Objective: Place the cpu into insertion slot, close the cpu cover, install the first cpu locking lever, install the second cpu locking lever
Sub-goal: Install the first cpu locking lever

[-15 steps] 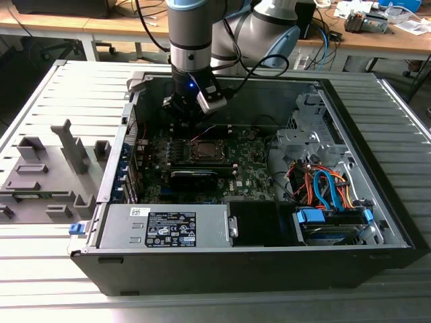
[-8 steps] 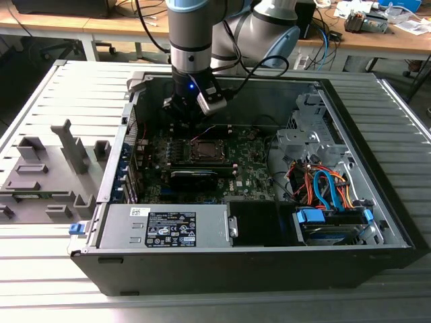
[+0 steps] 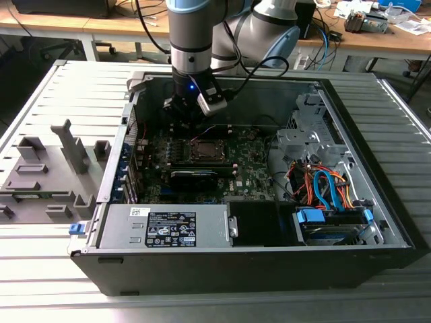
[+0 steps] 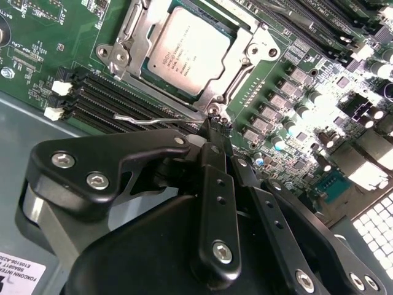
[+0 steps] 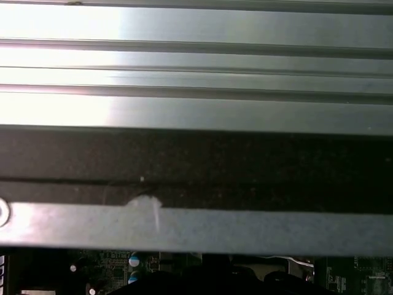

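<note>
- Arm reaches down into the open computer case (image 3: 202,272) on the slatted table (image 3: 40,87). The gripper (image 3: 190,114) is low over the green board (image 3: 249,168), at the socket's edge.
- The cpu (image 4: 187,49) is already seated in the insertion slot (image 4: 230,27), silver top up and flat. In the exterior view it's the pale square (image 3: 205,149) mid-board, just below the gripper.
- The cpu cover (image 4: 256,48) is down. Its frame lies around the chip, and the top shows through the cut-out.
- So the placing and cover steps look done, and I'd say a locking-lever step is in hand. Can't tell which of the two.
- One thin wire lever (image 4: 147,120) runs along the socket edge nearest the memory slots (image 4: 104,92). Its hooked end sticks out over them, so it looks unlatched to me, though the catch is hidden.
- Gripper (image 4: 215,128) in the second wrist view has its fingers drawn together, tips closed at the socket corner where that wire ends. The tips touch or nearly touch the wire. Whether the wire is pinched between them, can't tell.
- My judgement is that this step calls for pressing the springy wire down and sideways under its catch. The push must stay on the wire, clear of the cover plate and the small parts beside the socket.
- Risk is the wire slipping off the closed tips, or the tips scraping the board.
</note>
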Available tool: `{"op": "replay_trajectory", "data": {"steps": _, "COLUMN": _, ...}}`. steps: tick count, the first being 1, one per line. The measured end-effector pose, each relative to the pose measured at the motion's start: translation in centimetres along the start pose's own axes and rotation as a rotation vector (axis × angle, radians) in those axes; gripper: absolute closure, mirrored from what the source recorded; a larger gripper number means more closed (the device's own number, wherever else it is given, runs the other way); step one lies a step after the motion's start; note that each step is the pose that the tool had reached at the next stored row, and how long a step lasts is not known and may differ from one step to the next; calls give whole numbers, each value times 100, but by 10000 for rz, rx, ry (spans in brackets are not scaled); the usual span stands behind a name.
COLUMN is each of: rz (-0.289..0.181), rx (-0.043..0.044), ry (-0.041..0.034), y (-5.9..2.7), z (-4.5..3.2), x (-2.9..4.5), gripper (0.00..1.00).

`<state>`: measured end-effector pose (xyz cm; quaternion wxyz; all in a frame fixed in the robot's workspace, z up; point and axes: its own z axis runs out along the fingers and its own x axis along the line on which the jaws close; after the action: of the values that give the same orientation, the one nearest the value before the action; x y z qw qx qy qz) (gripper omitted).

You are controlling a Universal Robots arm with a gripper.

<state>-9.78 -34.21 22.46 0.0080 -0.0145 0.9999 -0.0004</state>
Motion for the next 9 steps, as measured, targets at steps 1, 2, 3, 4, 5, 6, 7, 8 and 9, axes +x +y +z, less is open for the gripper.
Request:
{"op": "replay_trajectory", "data": {"steps": 1, "rz": -1, "rx": -1, "ry": 0, "y": 0, "z": 2, "x": -1, "gripper": 89}}
{"op": "replay_trajectory", "data": {"steps": 2, "rz": 0, "rx": -1, "ry": 0, "y": 0, "z": 5, "x": -1, "gripper": 89}}
{"op": "replay_trajectory", "data": {"steps": 3, "rz": 0, "rx": -1, "ry": 0, "y": 0, "z": 7, "x": -2, "gripper": 89}}
{"op": "replay_trajectory", "data": {"steps": 4, "rz": 0, "rx": 0, "ry": 0, "y": 0, "z": 8, "x": -2, "gripper": 89}}
{"op": "replay_trajectory", "data": {"steps": 5, "rz": 0, "rx": -1, "ry": 0, "y": 0, "z": 10, "x": -3, "gripper": 89}}
{"op": "replay_trajectory", "data": {"steps": 6, "rz": -2, "rx": -1, "ry": 0, "y": 0, "z": 11, "x": -6, "gripper": 89}}
{"op": "replay_trajectory", "data": {"steps": 7, "rz": -3, "rx": -1, "ry": 0, "y": 0, "z": 12, "x": -8, "gripper": 89}}
{"op": "replay_trajectory", "data": {"steps": 8, "rz": -2, "rx": 0, "ry": -1, "y": 0, "z": 14, "x": -11, "gripper": 89}}
{"op": "replay_trajectory", "data": {"steps": 9, "rz": -3, "rx": -1, "ry": -1, "y": 0, "z": 16, "x": -13, "gripper": 89}}
